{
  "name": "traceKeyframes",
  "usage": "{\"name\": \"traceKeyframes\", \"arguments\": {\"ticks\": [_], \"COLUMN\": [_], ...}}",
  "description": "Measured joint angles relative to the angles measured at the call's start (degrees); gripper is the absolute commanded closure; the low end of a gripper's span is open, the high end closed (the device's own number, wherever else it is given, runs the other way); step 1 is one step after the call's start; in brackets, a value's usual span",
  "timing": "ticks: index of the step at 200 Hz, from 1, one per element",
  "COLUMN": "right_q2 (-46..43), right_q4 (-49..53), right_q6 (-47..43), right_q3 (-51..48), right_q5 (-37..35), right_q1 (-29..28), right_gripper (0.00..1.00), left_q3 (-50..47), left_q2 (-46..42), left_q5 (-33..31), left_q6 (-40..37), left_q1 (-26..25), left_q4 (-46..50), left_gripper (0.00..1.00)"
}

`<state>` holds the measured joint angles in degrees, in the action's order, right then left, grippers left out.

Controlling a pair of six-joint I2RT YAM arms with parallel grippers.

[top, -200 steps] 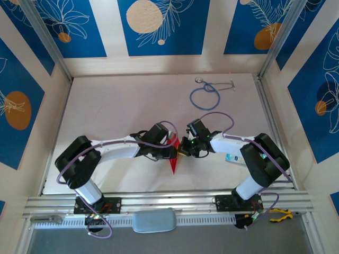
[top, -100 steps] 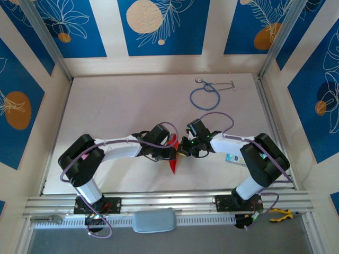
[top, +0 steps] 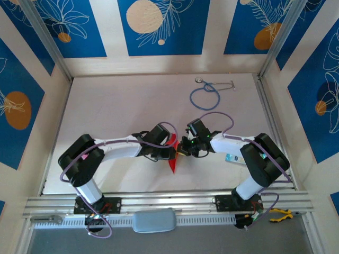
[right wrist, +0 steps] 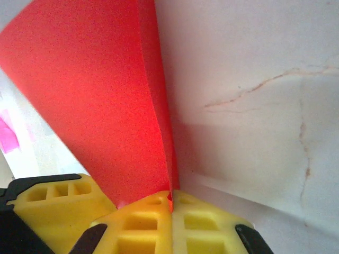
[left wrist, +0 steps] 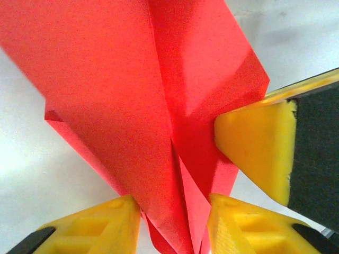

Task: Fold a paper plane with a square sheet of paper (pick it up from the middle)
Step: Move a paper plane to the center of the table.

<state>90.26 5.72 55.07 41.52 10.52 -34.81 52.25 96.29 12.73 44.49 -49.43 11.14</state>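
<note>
Red plane (top: 173, 160) at near middle of table (top: 106, 116), held up off it. Folded edge pinched tight by right gripper (right wrist: 170, 209); left gripper (left wrist: 175, 227) spread, straddling the keel. Likely light, limp, easily creased: best held gently by the stiffer layered centre ridge, not a wing.

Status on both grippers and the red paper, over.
Right gripper shut on the red paper plane. Left gripper astride its folds, grip unclear. Blue stethoscope far back, not in the way.
</note>
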Motion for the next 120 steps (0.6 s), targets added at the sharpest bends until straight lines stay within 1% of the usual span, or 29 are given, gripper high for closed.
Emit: {"name": "traceKeyframes", "arguments": {"ticks": [61,120], "right_q2": [0.0,0.0], "right_q4": [-0.6,-0.7], "right_q6": [0.2,0.2], "right_q3": [0.0,-0.1], "right_q5": [0.4,0.4], "right_q1": [0.1,0.3], "right_gripper": [0.98,0.99], "left_q3": [0.0,-0.2], "left_q2": [0.0,0.0], "left_q5": [-0.8,-0.8], "left_q6": [0.0,0.1], "left_q1": [0.0,0.0], "left_q4": [0.0,-0.3], "left_gripper": [0.61,0.64]}}
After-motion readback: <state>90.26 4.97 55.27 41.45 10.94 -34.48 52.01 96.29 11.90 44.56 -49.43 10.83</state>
